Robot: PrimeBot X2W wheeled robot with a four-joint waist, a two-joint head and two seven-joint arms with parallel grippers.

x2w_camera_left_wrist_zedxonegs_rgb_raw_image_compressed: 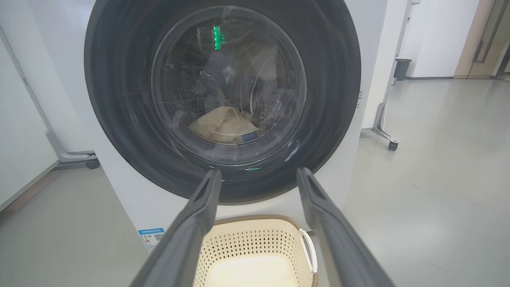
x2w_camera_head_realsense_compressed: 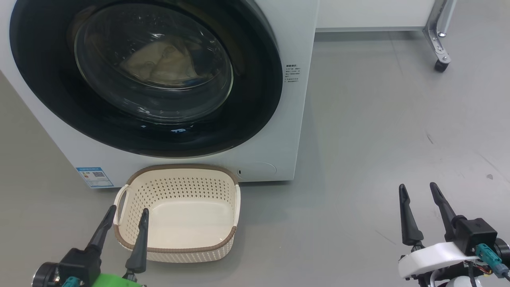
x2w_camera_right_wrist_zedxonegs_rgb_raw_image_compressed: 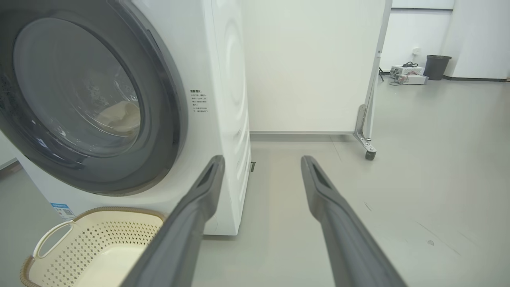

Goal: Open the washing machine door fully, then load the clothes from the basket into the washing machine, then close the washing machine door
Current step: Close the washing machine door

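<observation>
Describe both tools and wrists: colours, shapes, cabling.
Left tool: two long dark tapered fingers on a black block, bright green wrist cover. Right tool: same fingers and block, white wrist shell, teal connector with thin wires beside it.

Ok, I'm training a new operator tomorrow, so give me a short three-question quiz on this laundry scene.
1. True or false: the washing machine door is shut.
2. Where do the clothes lie?
A) on the floor
B) inside the washing machine, behind the door glass
C) draped over the top of the machine
3. Fill in: the basket in front of the machine is ____.

Key: 1 true; 2 B; 3 empty.
</observation>
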